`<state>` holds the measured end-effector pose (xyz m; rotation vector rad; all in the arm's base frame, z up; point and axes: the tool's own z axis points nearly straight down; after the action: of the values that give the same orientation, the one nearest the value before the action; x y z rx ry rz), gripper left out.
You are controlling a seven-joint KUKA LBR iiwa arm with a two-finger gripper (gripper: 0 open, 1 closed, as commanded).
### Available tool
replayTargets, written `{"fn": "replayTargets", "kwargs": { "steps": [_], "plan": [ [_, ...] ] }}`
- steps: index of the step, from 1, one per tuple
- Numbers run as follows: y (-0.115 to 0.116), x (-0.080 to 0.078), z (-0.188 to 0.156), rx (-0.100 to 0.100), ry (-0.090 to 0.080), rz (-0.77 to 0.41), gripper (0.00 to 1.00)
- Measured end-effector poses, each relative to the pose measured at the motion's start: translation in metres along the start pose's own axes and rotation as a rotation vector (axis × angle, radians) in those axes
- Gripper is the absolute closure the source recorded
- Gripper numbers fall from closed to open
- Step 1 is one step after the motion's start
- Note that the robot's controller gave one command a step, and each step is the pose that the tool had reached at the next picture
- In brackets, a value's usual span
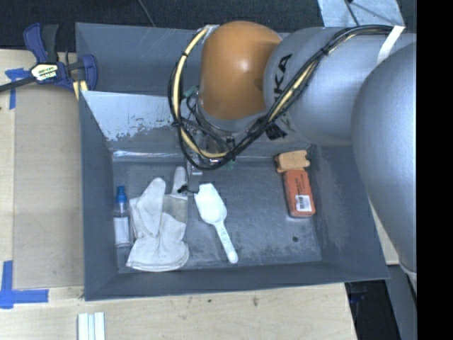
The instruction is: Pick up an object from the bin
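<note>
My gripper (185,180) reaches down from under the arm's wrist into the back middle of the bin. It is just above the gap between a crumpled white glove (157,234) on its left and a white plastic scoop (212,205) on its right. The scoop's bowl lies right below the gripper, and its handle runs toward the front right. A small piece of clear plastic (176,209) lies on the glove's right edge, directly under the gripper. I see nothing held.
A small clear bottle with a blue cap (122,218) lies along the bin's left wall beside the glove. An orange block-shaped thing with a white label (298,191) lies at the right. The arm and its cables cover the bin's back right.
</note>
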<state>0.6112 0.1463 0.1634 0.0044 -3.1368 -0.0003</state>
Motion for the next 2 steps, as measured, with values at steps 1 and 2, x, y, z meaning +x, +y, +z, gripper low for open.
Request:
{"fn": "replayTargets", "kwargs": {
  "steps": [1,2],
  "plan": [
    [-0.0007,-0.0015,-0.0052,-0.001,-0.008,0.002,0.00],
    [-0.0019,-0.0023,-0.0031,-0.002,-0.010,-0.002,0.00]
  ]
}}
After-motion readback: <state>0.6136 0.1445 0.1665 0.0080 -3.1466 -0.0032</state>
